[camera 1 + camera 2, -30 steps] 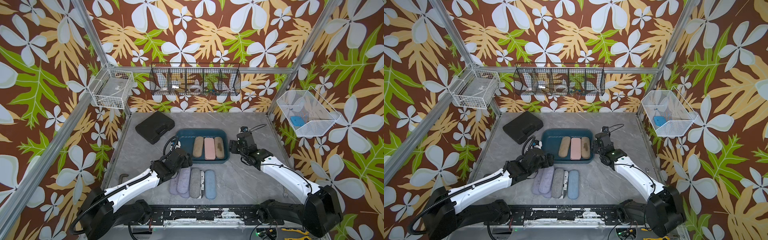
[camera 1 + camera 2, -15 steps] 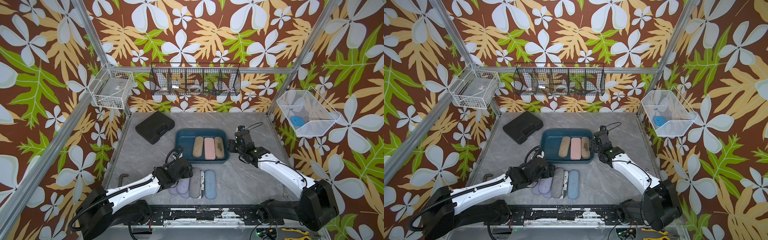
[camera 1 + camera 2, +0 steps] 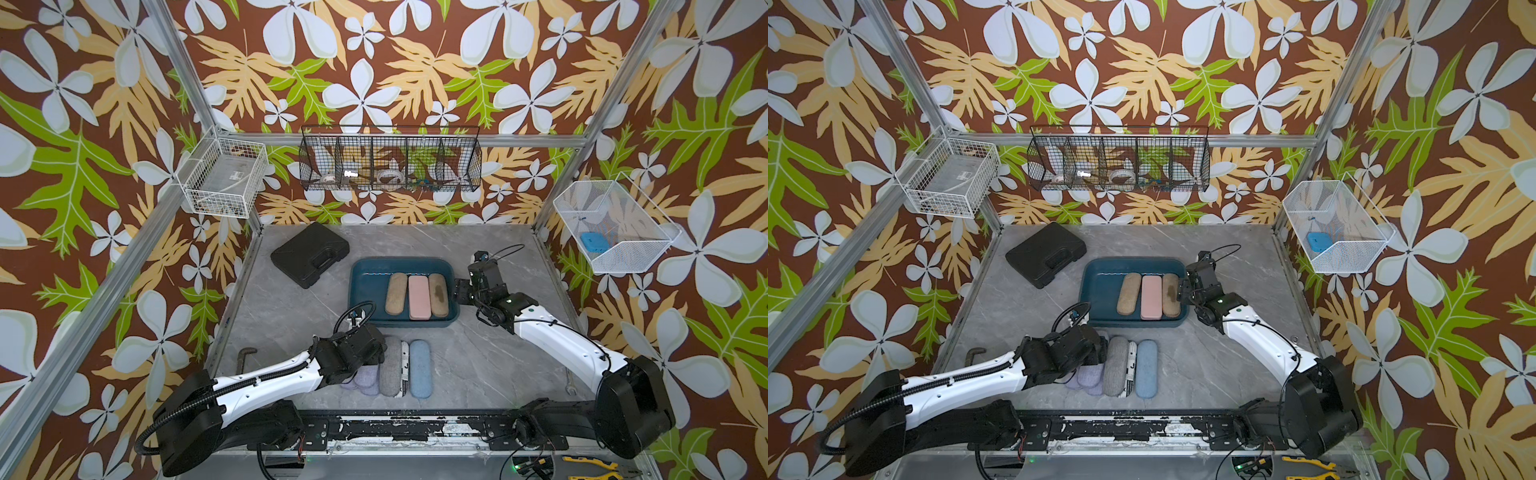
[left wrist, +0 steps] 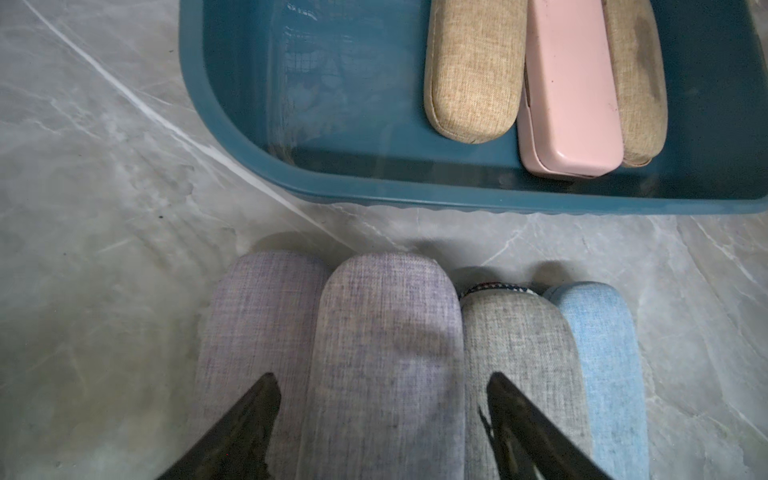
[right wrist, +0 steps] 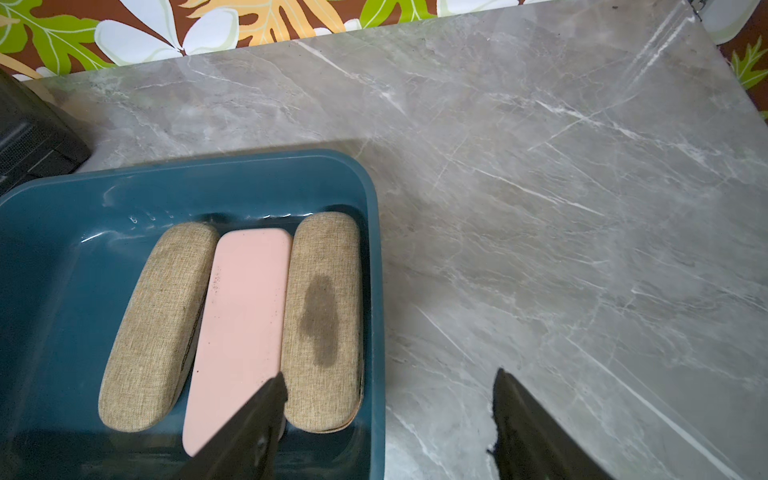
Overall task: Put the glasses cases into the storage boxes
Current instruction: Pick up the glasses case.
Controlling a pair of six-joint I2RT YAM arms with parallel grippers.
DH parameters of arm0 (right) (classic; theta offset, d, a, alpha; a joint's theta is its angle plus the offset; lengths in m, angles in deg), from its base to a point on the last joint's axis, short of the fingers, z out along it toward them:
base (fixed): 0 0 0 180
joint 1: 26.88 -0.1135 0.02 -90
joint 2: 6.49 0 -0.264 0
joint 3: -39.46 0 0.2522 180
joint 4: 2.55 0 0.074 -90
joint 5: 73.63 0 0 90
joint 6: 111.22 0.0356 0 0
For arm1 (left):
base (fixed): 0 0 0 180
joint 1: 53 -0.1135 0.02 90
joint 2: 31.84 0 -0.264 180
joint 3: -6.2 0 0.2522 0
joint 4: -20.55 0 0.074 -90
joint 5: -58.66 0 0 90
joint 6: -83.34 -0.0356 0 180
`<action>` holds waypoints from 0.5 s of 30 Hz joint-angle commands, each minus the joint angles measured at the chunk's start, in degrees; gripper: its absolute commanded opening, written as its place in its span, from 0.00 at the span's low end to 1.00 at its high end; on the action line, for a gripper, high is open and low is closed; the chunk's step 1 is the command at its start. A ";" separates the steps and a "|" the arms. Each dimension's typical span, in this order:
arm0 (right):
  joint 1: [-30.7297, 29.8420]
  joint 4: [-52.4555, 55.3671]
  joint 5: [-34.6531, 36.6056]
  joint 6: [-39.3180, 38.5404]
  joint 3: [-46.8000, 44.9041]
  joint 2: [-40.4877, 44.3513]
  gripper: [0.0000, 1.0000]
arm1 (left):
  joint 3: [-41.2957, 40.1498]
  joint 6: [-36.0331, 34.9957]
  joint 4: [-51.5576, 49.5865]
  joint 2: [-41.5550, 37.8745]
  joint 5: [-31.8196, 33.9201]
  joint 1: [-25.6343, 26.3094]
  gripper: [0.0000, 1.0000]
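The dark teal storage box [image 3: 362,286] holds a tan glasses case [image 3: 396,293], a pink one [image 3: 419,297] and a stained tan one [image 3: 438,294]. In front of it, a row lies on the table: three lavender cases [image 4: 257,316] [image 4: 386,324], a grey one [image 3: 390,370], a newspaper-print one [image 3: 404,365] and a light blue one [image 3: 419,368]. My left gripper [image 4: 380,386] is open and low over the row, its fingers straddling the second lavender case. My right gripper [image 5: 388,382] is open above the box's right wall [image 5: 374,291], one finger over the cases, the other over the table.
A black moulded case [image 3: 309,253] lies at the back left of the table. Wire baskets hang on the walls: white [image 3: 224,178], black [image 3: 390,160], and white mesh [image 3: 611,226]. A metal hook [image 3: 245,357] and a small wrench [image 3: 570,380] lie near the table's sides.
My left gripper has drawn back from the box's front left corner and come down over the lavender cases. My right gripper has shifted slightly towards the box's right wall.
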 commanded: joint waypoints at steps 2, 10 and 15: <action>-0.01 -0.96 -0.42 0.89 -0.17 0.00 0.77 | 0.01 1.31 -1.77 0.70 1.37 0.50 0.79; -0.07 -1.37 -0.91 1.32 -1.03 0.35 0.77 | -0.11 1.88 -2.09 1.55 1.92 0.97 0.78; -0.05 -1.39 -0.67 1.41 -1.32 0.70 0.77 | -0.32 2.24 -1.32 2.14 1.41 1.08 0.76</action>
